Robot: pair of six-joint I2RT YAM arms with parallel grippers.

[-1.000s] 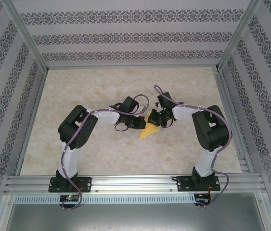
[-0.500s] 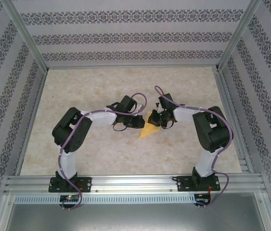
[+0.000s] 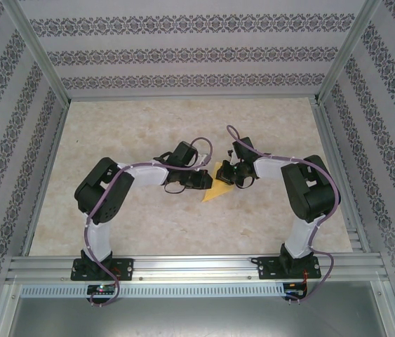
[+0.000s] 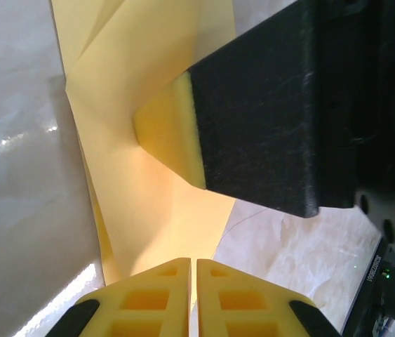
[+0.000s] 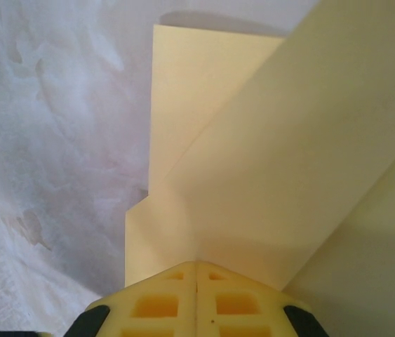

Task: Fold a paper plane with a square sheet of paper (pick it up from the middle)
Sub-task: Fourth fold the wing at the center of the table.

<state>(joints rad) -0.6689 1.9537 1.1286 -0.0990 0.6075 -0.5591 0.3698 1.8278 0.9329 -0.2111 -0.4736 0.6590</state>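
The yellow-orange paper [image 3: 217, 188], partly folded with creases, lies on the table between both grippers. My left gripper [image 3: 203, 180] comes at it from the left. In the left wrist view its yellow fingers [image 4: 156, 295] are held above the paper's near edge [image 4: 162, 210], with a small gap between them. My right gripper [image 3: 226, 174] is shut on a raised fold of the paper [image 5: 267, 175], which stands up from its fingertips [image 5: 196, 265]. The right gripper's black finger and yellow pad [image 4: 172, 126] rest on the sheet in the left wrist view. No finished paper plane is in view.
The pale marbled tabletop [image 3: 148, 225] lies around the paper. Patterned walls [image 3: 183, 53] and an aluminium frame [image 3: 43, 63] enclose it. Both arms bend inward over the table's middle, with purple cables [image 3: 211, 144] looping above the wrists.
The left arm's elbow has swung back to the left and its wrist has shifted slightly. The right gripper and the paper have stayed almost where they were.
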